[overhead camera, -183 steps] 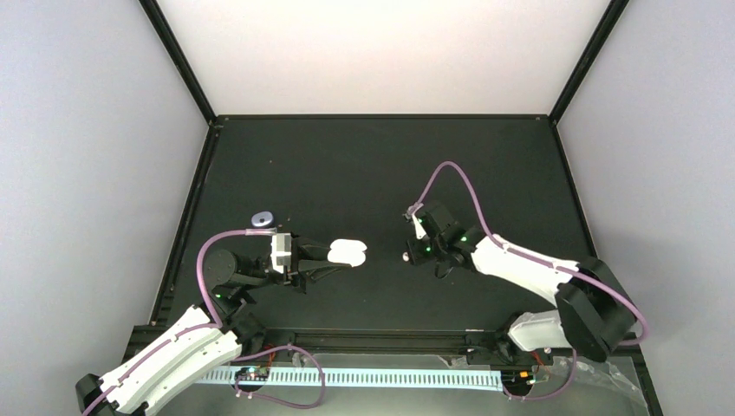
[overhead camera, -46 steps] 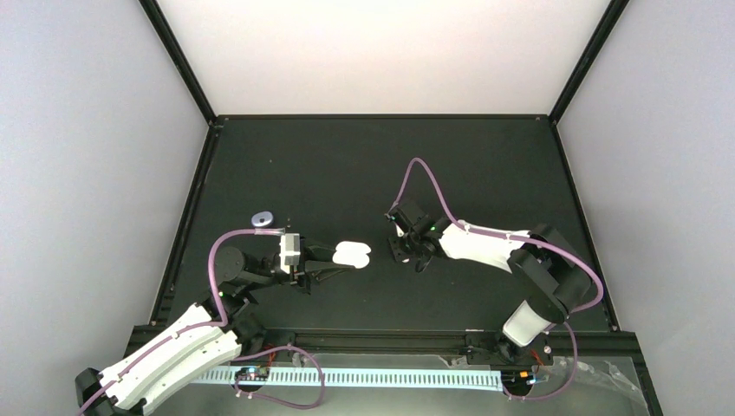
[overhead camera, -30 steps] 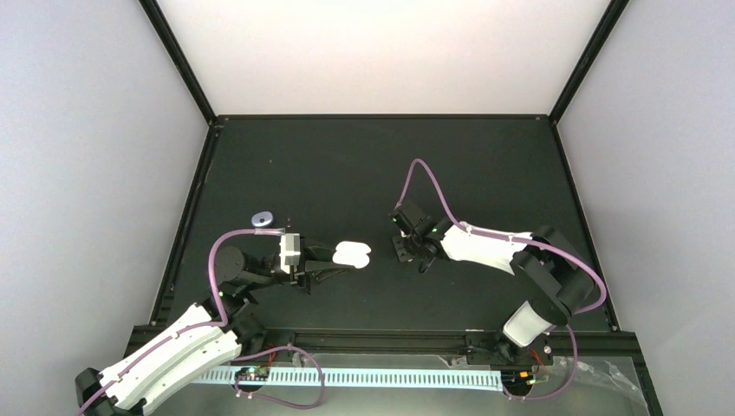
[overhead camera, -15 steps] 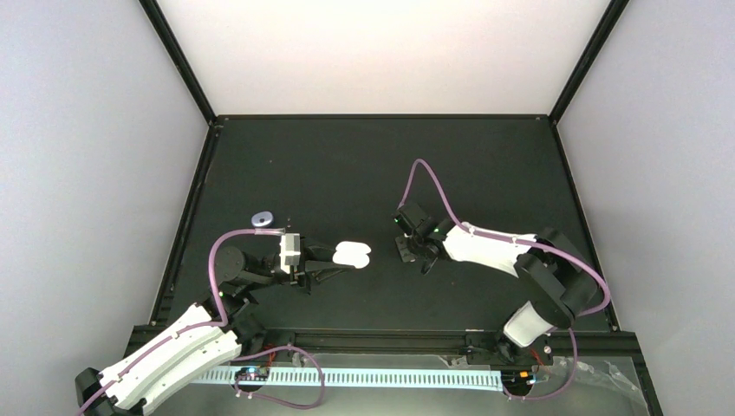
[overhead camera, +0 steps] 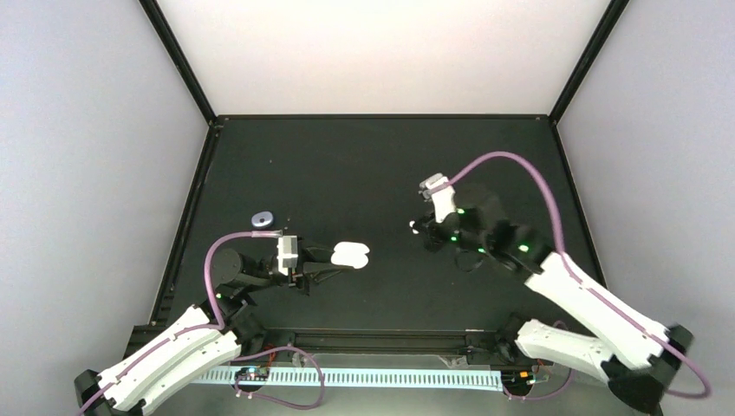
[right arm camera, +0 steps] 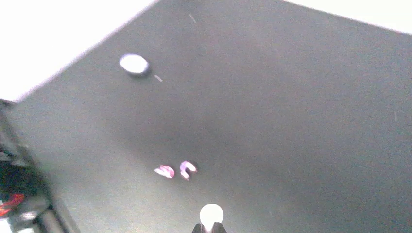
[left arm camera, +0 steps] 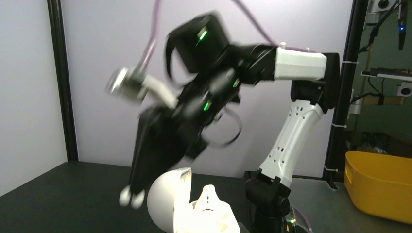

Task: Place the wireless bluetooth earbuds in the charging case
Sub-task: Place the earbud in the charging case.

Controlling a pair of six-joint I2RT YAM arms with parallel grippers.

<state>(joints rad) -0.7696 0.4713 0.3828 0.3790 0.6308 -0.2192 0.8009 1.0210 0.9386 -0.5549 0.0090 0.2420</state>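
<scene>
My left gripper (overhead camera: 341,258) is shut on the open white charging case (overhead camera: 351,253) and holds it just above the mat. In the left wrist view the case (left arm camera: 167,204) has its lid up, and one white earbud (left arm camera: 209,194) stands in its body. My right gripper (overhead camera: 419,229) is raised to the right of the case, apart from it, and shut on the other white earbud (overhead camera: 413,229). That earbud shows between the fingertips in the right wrist view (right arm camera: 211,214). It also shows blurred in the left wrist view (left arm camera: 131,197), left of the lid.
A small round lavender disc (overhead camera: 263,219) lies on the black mat at the left, also in the right wrist view (right arm camera: 133,64). Two small pinkish curled marks (right arm camera: 175,170) show on the mat; I cannot tell what they are. A yellow bin (left arm camera: 379,189) stands off the table.
My right gripper has risen off the mat with the earbud and moved up and to the right, and the arm has swung out. The left gripper and the case have stayed in place.
</scene>
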